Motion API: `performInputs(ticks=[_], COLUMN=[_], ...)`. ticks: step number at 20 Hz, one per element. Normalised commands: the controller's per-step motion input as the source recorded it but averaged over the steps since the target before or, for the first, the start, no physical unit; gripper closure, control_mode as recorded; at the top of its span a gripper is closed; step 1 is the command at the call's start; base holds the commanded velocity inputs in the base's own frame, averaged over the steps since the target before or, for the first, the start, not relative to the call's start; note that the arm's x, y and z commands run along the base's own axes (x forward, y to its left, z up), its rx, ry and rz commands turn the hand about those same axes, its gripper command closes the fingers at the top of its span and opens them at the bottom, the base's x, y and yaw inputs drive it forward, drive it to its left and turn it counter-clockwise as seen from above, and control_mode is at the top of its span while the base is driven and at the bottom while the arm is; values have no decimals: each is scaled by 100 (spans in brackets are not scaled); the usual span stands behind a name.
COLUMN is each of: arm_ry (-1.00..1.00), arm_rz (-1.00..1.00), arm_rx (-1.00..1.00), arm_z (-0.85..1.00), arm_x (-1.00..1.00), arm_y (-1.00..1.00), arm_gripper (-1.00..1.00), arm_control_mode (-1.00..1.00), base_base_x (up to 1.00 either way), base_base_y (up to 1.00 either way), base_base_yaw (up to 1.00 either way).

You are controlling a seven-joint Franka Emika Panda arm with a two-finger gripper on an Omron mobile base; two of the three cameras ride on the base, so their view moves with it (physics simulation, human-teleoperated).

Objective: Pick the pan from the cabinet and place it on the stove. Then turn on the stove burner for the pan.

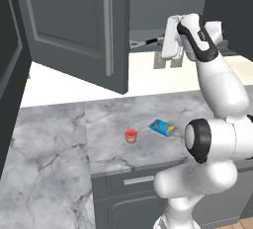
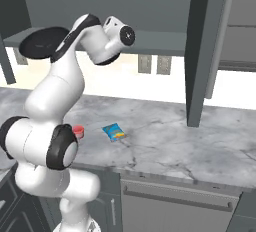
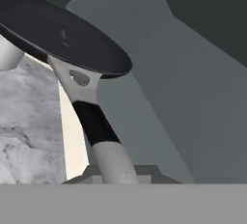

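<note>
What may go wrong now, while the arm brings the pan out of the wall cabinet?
1. The claw seems to grip the pan only by the end of its slim handle, so the wide pan may tilt or slip out.
2. The open cabinet door stands beside the exit path; the pan or arm could hit it when swinging out.
3. If the pan falls, it may land on the red cup or the blue packet on the counter below.

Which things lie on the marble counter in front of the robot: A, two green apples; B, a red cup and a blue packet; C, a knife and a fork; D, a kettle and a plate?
B: a small red cup and a blue packet lie side by side on the counter.
</note>
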Motion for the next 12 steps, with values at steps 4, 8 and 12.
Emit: performInputs(ticks=[4, 8, 12], arm_ry=[0, 0, 0], arm_rz=[-11, -12, -13], arm_rx=[0, 0, 0], arm_z=[0, 0, 0], arm_x=[-61, -67, -67], arm_y=[-30, -35, -37], arm_gripper=[100, 100, 100], arm_control_mode=[-100, -100, -100], base_base_x=[0, 0, 0], base_base_y=[0, 0, 0], base_base_yaw=[0, 0, 0])
